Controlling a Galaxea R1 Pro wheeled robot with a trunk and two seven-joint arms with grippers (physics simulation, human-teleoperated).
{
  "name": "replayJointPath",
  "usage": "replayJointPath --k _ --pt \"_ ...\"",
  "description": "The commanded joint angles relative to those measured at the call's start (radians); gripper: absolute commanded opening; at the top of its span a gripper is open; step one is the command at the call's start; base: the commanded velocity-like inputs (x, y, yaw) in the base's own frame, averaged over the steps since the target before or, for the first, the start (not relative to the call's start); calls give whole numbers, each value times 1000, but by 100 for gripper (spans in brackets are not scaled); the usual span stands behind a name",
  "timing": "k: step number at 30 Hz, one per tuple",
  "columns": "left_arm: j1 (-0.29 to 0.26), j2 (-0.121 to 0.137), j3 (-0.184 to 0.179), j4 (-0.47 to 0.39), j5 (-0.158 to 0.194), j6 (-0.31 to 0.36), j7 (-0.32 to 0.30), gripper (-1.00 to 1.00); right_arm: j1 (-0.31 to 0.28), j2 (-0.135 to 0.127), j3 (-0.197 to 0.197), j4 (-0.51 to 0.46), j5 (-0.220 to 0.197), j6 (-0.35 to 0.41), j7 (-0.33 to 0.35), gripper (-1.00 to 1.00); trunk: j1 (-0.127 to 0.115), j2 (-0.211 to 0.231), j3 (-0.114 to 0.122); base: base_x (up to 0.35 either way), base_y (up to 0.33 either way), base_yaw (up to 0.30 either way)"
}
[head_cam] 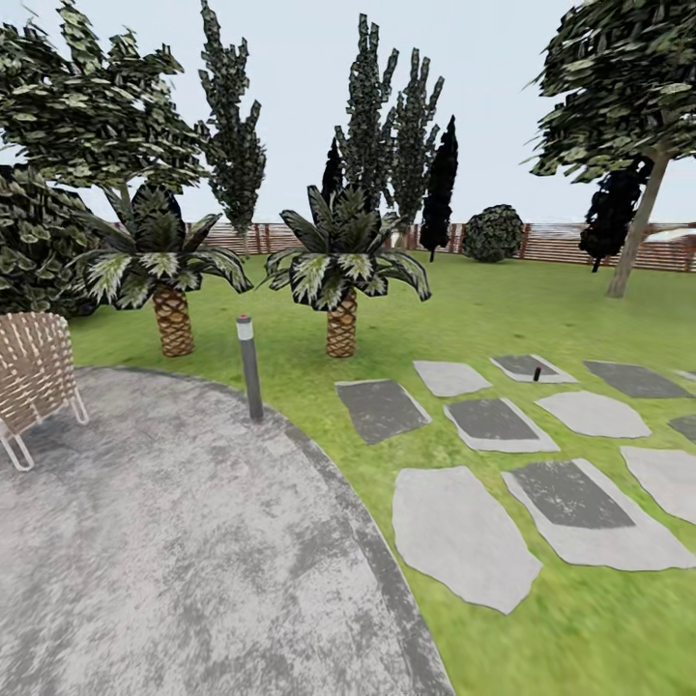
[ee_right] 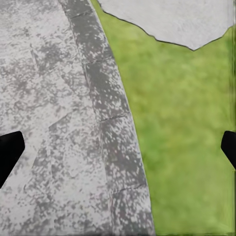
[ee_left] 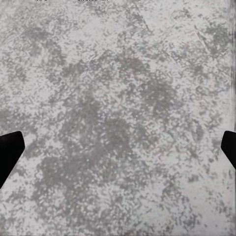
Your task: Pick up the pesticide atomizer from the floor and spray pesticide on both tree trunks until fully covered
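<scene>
Head view: small dark atomizer point(head_cam: 536, 373) upright on stepping stone point(head_cam: 527, 367), right of centre; leaning tree trunk point(head_cam: 638, 232) upper right. Left gripper point(ee_left: 118, 150) and right gripper point(ee_right: 118, 150) spread, over paving point(ee_left: 118, 98), well apart from atomizer.

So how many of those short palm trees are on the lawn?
2. One palm stands at the left, near the wicker chair; the other palm stands mid-lawn, beyond the lamp post. The bushes at the far left could hide more.
</scene>
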Motion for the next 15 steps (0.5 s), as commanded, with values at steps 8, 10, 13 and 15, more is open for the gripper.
replayJointPath --k 8,10,13,15 --pt "0 -1 -4 0 0 0 0 100 0 0 0 -1 0 -1 0 100 31 -56 -25 0 0 -294" --pt "0 0 -5 0 0 1 0 100 0 0 0 -1 0 -1 0 100 38 -70 -31 0 0 -299" --pt "-6 1 -2 -1 0 1 -1 100 0 0 0 -3 -1 -5 0 100 50 -91 -41 0 0 -300" --pt "-11 1 -3 -1 -1 1 -1 100 0 0 0 -7 -1 -13 0 100 58 -105 -47 0 0 -300"
